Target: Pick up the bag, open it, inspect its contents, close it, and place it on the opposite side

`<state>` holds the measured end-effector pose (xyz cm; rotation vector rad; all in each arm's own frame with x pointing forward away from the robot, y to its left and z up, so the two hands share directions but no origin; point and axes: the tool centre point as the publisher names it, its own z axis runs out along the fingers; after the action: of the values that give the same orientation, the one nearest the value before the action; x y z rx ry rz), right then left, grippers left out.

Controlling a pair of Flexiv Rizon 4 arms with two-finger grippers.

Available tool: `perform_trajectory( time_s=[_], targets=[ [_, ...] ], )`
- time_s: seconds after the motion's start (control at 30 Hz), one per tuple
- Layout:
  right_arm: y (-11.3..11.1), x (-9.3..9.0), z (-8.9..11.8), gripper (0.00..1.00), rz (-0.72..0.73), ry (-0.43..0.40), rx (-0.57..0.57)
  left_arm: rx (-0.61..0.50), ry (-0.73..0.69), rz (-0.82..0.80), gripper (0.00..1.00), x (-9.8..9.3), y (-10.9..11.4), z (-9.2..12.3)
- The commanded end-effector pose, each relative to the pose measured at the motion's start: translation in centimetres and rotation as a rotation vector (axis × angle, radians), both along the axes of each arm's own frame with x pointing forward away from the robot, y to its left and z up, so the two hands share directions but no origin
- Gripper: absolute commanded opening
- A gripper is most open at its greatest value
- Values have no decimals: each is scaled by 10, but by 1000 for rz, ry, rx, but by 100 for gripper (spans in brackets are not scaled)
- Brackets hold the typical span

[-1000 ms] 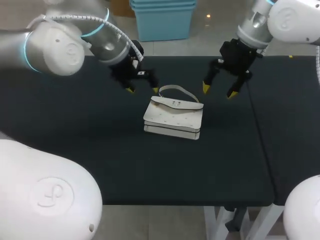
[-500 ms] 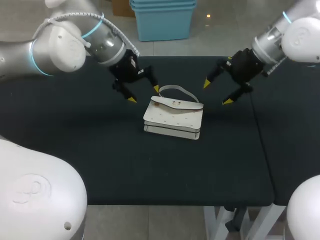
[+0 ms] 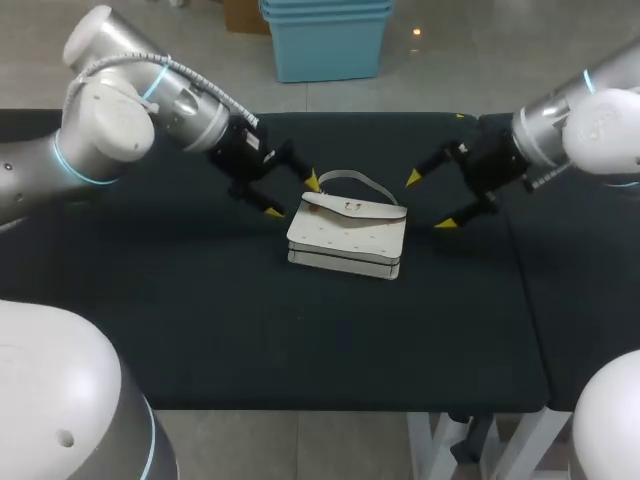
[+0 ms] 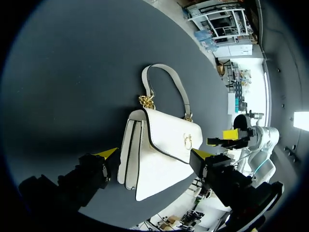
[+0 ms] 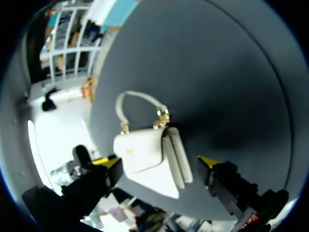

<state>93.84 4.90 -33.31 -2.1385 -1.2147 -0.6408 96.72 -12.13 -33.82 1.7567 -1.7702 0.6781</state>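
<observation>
**White flap handbag (image 3: 348, 235) lies mid-table between two wide-open grippers**

The left arm (image 3: 100, 130) slants in from the left over the black cloth-covered table (image 3: 180, 310). The left gripper (image 3: 292, 197) hangs just beside the handbag's left end, by the far corner of the flap. Its yellow-tipped fingers are spread wide and hold nothing; I cannot tell whether a tip grazes the bag. In the left wrist view this gripper (image 4: 153, 154) has the handbag (image 4: 166, 145) ahead of it, framed by the gap between its fingers.

The handbag lies flat around the middle of the table with its flap closed and facing up. A small gold clasp (image 4: 186, 141) sits on the flap. The curved white handle (image 3: 358, 181) arches up at the bag's far side, joined on by short gold chain links (image 4: 146, 101).

The right gripper (image 3: 429, 200) is near the bag's right end and apart from it, fingers equally wide and empty. In the right wrist view this gripper (image 5: 157, 161) has the handbag (image 5: 145, 150) ahead of it. The right arm (image 3: 600, 130) comes in from the right edge.
</observation>
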Motion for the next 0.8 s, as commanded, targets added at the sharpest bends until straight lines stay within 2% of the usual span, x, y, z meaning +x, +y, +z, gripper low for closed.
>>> perform_trajectory(
  time_s=[0.03,0.4,0.5,0.57,0.8],
  targets=[
    [4,-2,-7,100,-15,-9,15,-144,-29,-7,100,0,-1,-11],
    [18,0,-15,100,-46,3,69,-252,-45,-28,97,6,-11,-12],
    [22,-1,-18,100,-43,10,79,-269,-41,-28,93,7,-13,-15],
    [24,-1,-22,100,-46,20,90,-285,-29,-26,85,8,-14,-19],
    [28,-1,-26,100,-58,29,123,-342,-18,-20,75,10,-15,-23]
  ],
)
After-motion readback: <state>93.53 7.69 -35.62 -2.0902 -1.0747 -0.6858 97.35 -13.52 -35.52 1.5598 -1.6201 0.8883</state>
